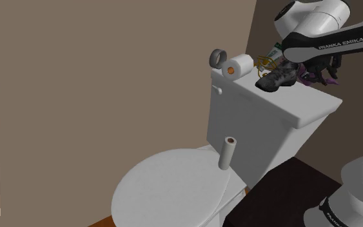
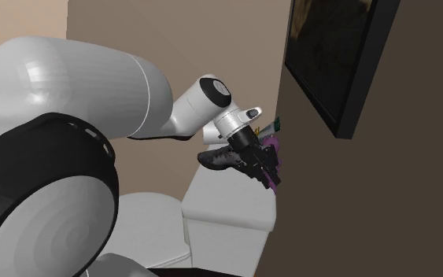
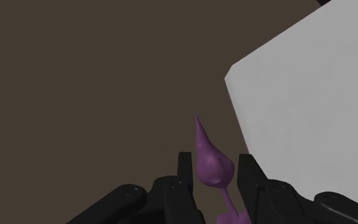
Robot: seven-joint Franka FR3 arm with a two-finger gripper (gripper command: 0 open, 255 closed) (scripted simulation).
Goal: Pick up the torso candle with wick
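Black fingers (image 3: 185, 168) of the gripper (image 3: 214, 159) loom closest in the wrist view. They stand narrow and press on either side of a purple candle (image 3: 208, 149), whose body swells between them and tapers to a thin point beyond the tips. Behind it is a plain brown wall (image 3: 75, 76), and the white tank lid (image 3: 298, 95) lies just to one side.

From the shoulder view, the white arm (image 1: 315, 19) reaches in from the upper right to the far end of the toilet's tank lid (image 1: 289, 106). The gripper (image 1: 320, 72) sits low there, with bits of the purple candle (image 1: 312, 78) showing under it. I cannot tell whether the candle's base touches the lid. A dark shoe (image 1: 276, 79) lies on the lid just beside the gripper, on the shoulder view's left. Farther left are a toilet paper roll (image 1: 238, 66) and a grey ring (image 1: 218, 58), touching each other near the lid's back corner. Below the tank, a small grey tube (image 1: 228, 153) stands upright at the back of the closed toilet lid (image 1: 173, 190).

In the second exterior view, the gripper (image 2: 263, 161) points down at a slant, close against the brown wall. The candle (image 2: 273, 149) shows purple between it and the wall, and the shoe (image 2: 219, 157) is on the other side. A dark framed panel (image 2: 330, 55) hangs on the wall above.
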